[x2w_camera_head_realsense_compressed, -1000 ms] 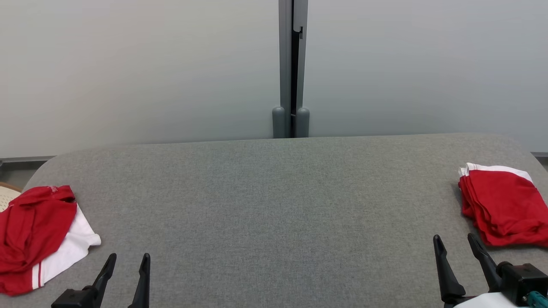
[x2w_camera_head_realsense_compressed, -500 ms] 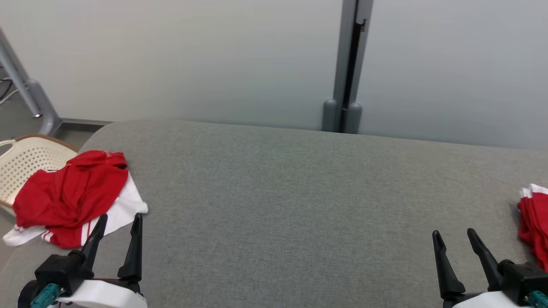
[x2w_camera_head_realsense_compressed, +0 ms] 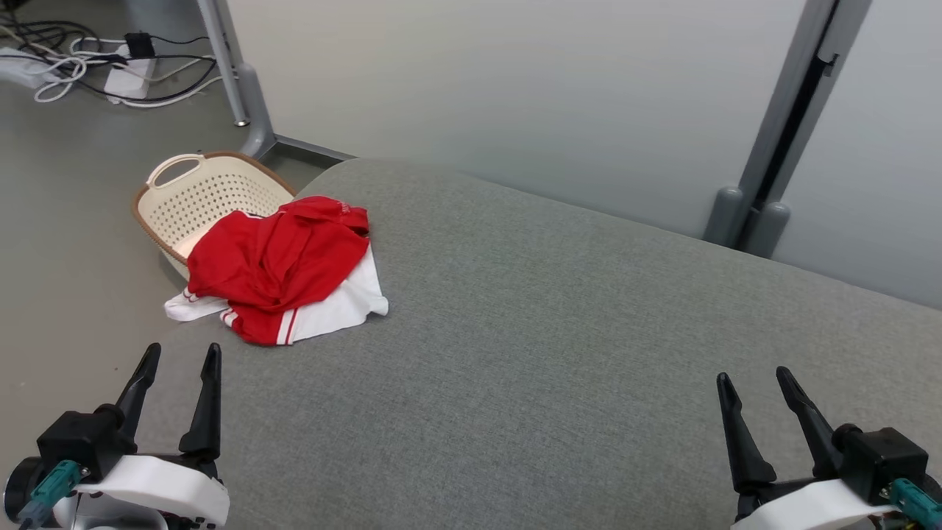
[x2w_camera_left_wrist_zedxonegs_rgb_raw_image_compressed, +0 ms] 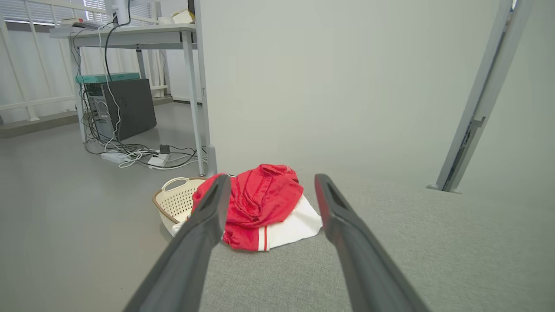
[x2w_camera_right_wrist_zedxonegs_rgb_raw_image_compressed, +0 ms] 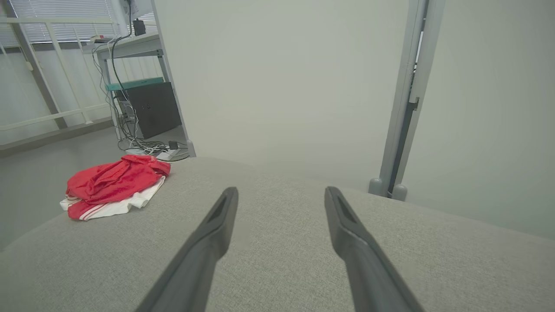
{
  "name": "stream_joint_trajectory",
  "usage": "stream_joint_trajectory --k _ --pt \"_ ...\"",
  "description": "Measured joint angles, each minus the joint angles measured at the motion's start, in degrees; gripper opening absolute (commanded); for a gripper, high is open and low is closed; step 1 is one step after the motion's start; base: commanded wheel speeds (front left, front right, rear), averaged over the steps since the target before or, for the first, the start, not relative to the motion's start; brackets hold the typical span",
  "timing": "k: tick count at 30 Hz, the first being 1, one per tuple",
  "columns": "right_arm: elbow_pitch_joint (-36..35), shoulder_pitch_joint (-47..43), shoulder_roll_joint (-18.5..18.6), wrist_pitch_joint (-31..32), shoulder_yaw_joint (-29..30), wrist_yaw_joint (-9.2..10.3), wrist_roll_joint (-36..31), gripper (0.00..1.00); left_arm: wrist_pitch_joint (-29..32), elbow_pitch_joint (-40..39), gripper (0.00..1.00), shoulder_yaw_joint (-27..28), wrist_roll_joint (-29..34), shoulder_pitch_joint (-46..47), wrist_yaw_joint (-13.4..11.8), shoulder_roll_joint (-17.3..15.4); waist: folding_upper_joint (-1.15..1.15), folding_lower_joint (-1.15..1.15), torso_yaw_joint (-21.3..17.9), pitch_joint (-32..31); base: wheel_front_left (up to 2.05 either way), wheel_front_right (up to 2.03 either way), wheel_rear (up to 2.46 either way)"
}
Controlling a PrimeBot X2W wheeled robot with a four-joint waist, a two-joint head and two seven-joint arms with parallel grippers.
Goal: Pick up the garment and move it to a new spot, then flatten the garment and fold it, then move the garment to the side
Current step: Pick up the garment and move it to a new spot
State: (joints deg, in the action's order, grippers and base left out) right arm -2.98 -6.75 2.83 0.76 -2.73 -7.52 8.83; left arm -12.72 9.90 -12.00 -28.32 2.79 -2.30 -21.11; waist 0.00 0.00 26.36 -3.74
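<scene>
Garment (x2w_camera_head_realsense_compressed: 283, 269): a red and white heap at the left corner of the grey table (x2w_camera_head_realsense_compressed: 559, 353). One white bit hangs over the edge.
Basket (x2w_camera_head_realsense_compressed: 199, 202): on the floor, just beside that corner. The garment's edge looks to hang over its rim.
Left gripper (x2w_camera_head_realsense_compressed: 179, 364): wide open and holds nothing. It hangs near the table's left edge, close to the garment but not touching it.
Right gripper (x2w_camera_head_realsense_compressed: 751, 383): wide open too and empty. It is over the near right part of the table, well apart from the garment.
Step now: I think the pick-up has not begun.
Risk one: the garment sits at the edge, so a push could slide it off into the basket or onto the floor.
Risk two: the heap is bunched, so the fingers may catch just one thin layer and it may slip out.
Risk three: a low reach could bump the table's edge.
</scene>
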Motion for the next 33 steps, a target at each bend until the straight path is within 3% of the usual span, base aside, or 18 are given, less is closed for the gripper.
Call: stream_joint_trajectory --k 12,19,28,33 --pt "0.8 2.5 0.0 0.3 -1.1 0.00 -0.5 1.00 -1.3 1.7 1.00 1.2 -0.6 0.0 0.3 -0.1 0.00 0.00 2.2 1.2 0.00 0.00 0.00" --pt "-0.6 2.5 0.0 1.3 -0.3 0.01 -1.4 1.00 -0.8 6.3 1.00 -0.9 -1.0 4.4 2.7 0.8 0.00 0.00 2.2 2.7 0.00 0.00 0.00" --pt "-5.7 9.2 0.0 5.2 -1.2 0.01 -6.5 1.00 -0.9 22.3 1.00 -2.5 -4.3 20.5 8.1 4.4 0.00 0.00 -0.6 11.9 0.00 0.00 0.00" --pt "-7.7 13.1 0.0 6.5 -1.5 0.01 -9.0 1.00 -1.4 33.3 1.00 -4.7 -7.2 30.3 9.6 5.8 0.00 0.00 -2.5 18.7 0.00 0.00 0.00"
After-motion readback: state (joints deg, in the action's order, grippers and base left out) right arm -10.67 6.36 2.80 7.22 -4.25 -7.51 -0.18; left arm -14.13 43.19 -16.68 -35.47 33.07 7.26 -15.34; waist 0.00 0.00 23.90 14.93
